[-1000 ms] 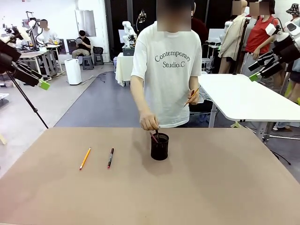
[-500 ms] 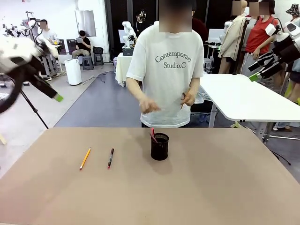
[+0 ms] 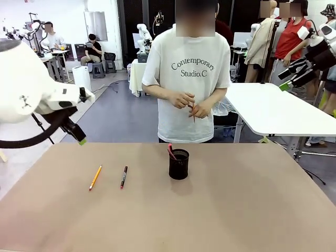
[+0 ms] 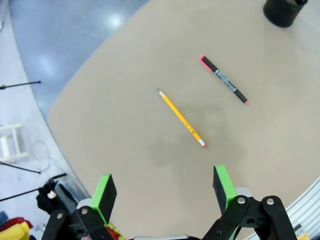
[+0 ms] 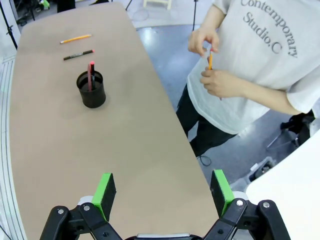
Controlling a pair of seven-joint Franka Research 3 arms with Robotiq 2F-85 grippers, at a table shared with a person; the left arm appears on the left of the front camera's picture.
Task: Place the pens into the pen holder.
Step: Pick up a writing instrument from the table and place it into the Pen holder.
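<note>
The black mesh pen holder (image 3: 179, 164) stands mid-table with two red-ended pens (image 3: 171, 151) leaning inside it. To its left a yellow pencil (image 3: 95, 177) and a dark pen with red ends (image 3: 124, 177) lie flat on the brown table. The person behind holds an orange pencil (image 3: 193, 111) in both hands at waist height. My left gripper (image 3: 79, 137) hangs open above the table's far left edge; its wrist view looks down on the pencil (image 4: 181, 118) and dark pen (image 4: 223, 79). My right gripper (image 3: 289, 81) is open, high at the right, off the table.
A white table (image 3: 273, 113) stands behind at the right. The brown table (image 3: 236, 210) is bare on its right half and front. The right wrist view takes in the holder (image 5: 92, 90) and the person's hands (image 5: 215, 80) beyond the table's far edge.
The person let a pen go into the holder, pulled the hand back and joined both hands on the orange pencil. My left arm swung in and down toward the table's left side.
</note>
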